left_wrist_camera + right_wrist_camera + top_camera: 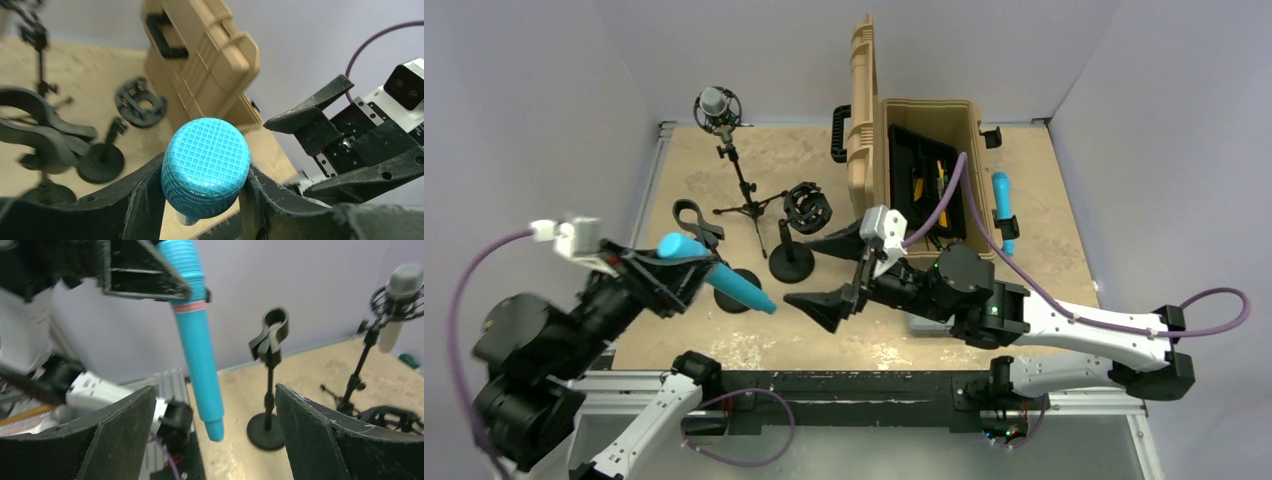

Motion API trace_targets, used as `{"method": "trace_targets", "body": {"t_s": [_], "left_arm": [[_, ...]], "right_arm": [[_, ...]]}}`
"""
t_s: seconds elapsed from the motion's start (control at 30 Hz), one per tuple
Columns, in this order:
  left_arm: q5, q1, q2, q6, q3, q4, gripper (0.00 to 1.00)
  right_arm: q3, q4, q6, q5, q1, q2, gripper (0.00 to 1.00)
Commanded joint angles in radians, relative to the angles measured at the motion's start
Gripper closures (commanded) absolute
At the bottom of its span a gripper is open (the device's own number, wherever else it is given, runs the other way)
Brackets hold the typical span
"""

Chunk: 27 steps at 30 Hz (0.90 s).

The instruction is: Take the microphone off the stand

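Observation:
My left gripper (686,262) is shut on the head end of a blue microphone (724,282) and holds it in the air, handle slanting down to the right. In the left wrist view its mesh head (206,165) sits clamped between my fingers (135,200). The empty clip stand (692,218) with its round base stands just behind it. In the right wrist view it (272,332) is apart from the microphone (197,340). My right gripper (809,270) is wide open and empty, jaws facing the handle's tail, which hangs between them without touching.
A grey microphone (719,105) sits in a shock mount on a tripod stand at the back left. A second round-base stand with an empty shock mount (807,205) stands mid-table. An open tan case (924,170) holds tools. Another blue microphone (1002,210) lies to its right.

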Motion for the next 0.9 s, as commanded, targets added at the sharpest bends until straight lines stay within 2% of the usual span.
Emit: {"method": "trace_targets", "body": {"t_s": [0.0,0.17,0.3,0.4,0.6,0.7,0.8,0.87], "left_arm": [[0.32,-0.001,0.007,-0.163,-0.167,0.164,1.0],[0.35,-0.001,-0.037,-0.28,-0.303,0.297,1.0],[0.377,-0.001,-0.026,-0.323,-0.305,0.294,1.0],[0.371,-0.001,-0.031,-0.344,-0.32,0.275,1.0],[0.375,-0.001,-0.046,-0.37,-0.346,0.285,1.0],[0.358,-0.001,-0.05,-0.38,-0.352,0.292,1.0],[0.354,-0.001,-0.049,-0.38,-0.351,0.295,1.0],[0.349,-0.001,-0.055,-0.397,-0.363,0.315,1.0]], "right_arm": [[-0.132,-0.031,0.122,-0.171,0.002,-0.096,0.14],[-0.193,0.079,0.181,-0.291,0.002,-0.074,0.22],[-0.203,0.107,0.203,-0.287,0.001,-0.013,0.25],[-0.252,0.203,0.226,-0.315,0.002,-0.003,0.24],[-0.297,0.258,0.241,-0.224,0.001,-0.008,0.29],[-0.306,0.267,0.243,-0.201,0.001,-0.014,0.37],[-0.316,0.271,0.241,-0.185,0.001,-0.021,0.55],[-0.324,0.281,0.244,-0.172,0.001,-0.021,0.61]]}}
